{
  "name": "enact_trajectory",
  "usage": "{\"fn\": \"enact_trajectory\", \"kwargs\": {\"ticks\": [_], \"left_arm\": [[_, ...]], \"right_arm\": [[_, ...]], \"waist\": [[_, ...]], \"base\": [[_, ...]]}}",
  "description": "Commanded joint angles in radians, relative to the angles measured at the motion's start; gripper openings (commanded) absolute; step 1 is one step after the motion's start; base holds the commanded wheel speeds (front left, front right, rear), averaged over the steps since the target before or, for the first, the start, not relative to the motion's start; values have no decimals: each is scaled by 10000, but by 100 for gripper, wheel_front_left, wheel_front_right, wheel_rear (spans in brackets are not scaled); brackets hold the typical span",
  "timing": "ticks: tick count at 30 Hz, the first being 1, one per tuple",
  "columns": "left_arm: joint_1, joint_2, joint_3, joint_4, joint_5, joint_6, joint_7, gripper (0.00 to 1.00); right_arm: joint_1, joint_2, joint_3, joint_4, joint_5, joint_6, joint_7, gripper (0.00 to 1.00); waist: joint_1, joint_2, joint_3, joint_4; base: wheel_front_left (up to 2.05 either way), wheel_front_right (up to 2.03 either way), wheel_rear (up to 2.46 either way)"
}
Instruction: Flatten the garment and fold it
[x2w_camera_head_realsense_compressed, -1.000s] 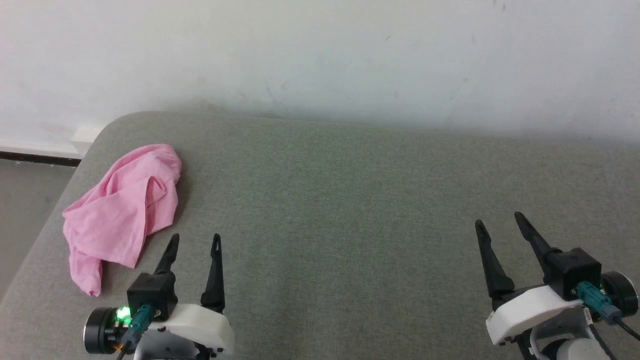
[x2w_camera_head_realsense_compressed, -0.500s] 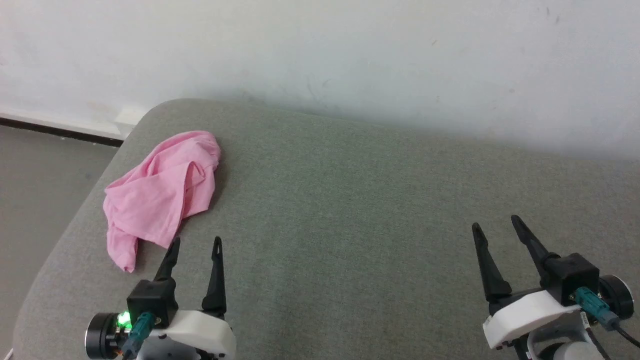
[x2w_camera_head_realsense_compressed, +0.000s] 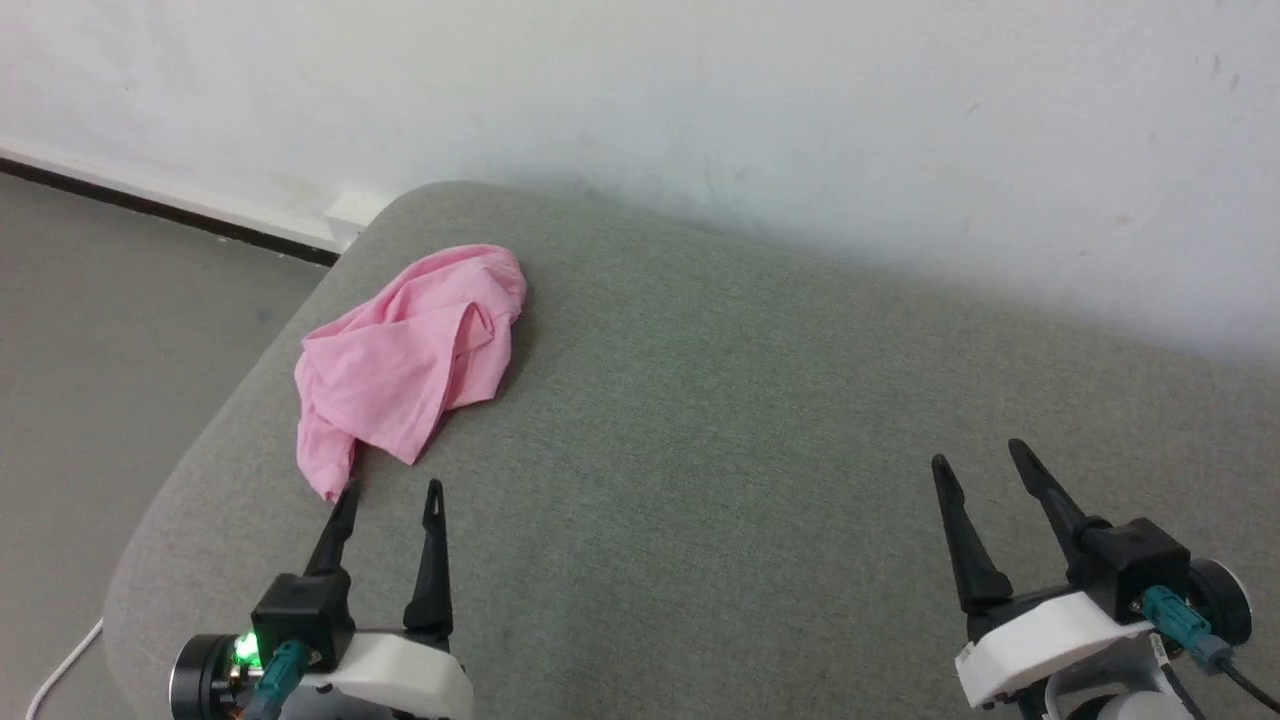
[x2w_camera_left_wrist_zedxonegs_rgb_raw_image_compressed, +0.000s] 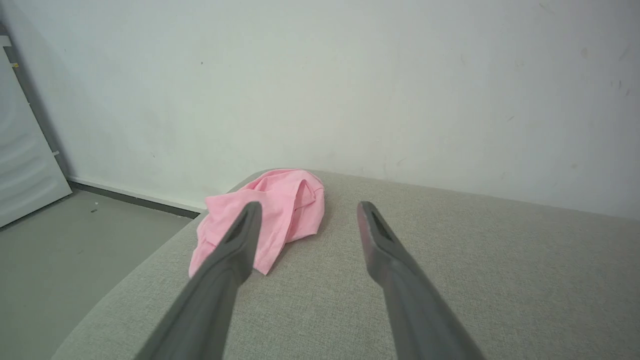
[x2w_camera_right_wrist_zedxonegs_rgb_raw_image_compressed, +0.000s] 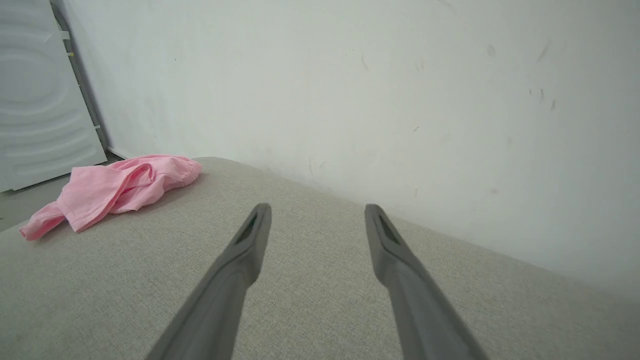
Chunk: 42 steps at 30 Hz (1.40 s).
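Gaps wide in left tool (x2w_camera_head_realsense_compressed: 391, 486), right tool (x2w_camera_head_realsense_compressed: 977, 452) — both empty.

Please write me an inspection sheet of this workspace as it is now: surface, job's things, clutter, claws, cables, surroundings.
Surface: grey-green fabric pad with a rounded corner.
Job's things: pink garment, crumpled in a heap near the pad's far left corner, not flattened.
Clutter: nothing seen.
Claws: left claw open, close to the garment's near end, holding nothing; right claw open, far from the garment.
Cables: white cable on the floor; teal-plug cable at the right wrist.
Surroundings: white wall, grey floor, dark baseboard.
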Motion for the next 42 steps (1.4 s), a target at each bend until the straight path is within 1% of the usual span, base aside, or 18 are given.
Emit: {"fn": "enact_trajectory", "kwargs": {"ticks": [1, 14, 42], "left_arm": [[162, -28, -28, -63, -65, 79, -119, 100], [361, -34, -97, -167, -115, 150, -391, 100], [657, -45, -289, -326, -264, 339, -976, 100]], "right_arm": [[110, 21, 20, 37, 99, -12, -119, 100], [172, 26, 193, 143, 259, -14, -390, 100], [257, 35, 463, 339, 541, -20, -975, 100]], "waist": [[0, -1, -50, 272], [0, -1, -69, 1256], [0, -1, -130, 2724]], "base": [[0, 0, 0], [0, 0, 0], [-1, -1, -1]]}}
